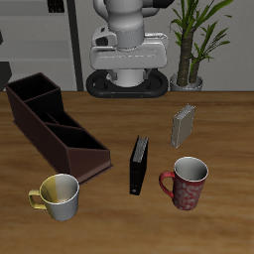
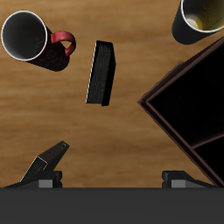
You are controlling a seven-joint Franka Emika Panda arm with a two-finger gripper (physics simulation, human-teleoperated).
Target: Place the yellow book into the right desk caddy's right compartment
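The yellow book [image 1: 183, 126] stands upright on the table, beyond the red mug and away from the caddy; it is at the lower left of the wrist view. The right desk caddy [image 1: 50, 127] is a long dark brown box with partitions and open, empty sections; it also shows in the wrist view [image 2: 187, 98]. My gripper [image 2: 114, 175] is open and empty, high above the table, over the area between the black book and the caddy. Its fingertips [image 2: 49, 164] stand far apart. In the exterior view the arm [image 1: 127, 45] is raised at the table's back.
A black book [image 1: 139, 165] [image 2: 101, 73] stands on edge mid-table. A red mug [image 1: 187, 184] [image 2: 28, 37] sits near the front edge. A cream-yellow mug [image 1: 58, 195] [image 2: 205, 19] sits by the caddy's near end. A potted plant [image 1: 193, 45] stands behind the table.
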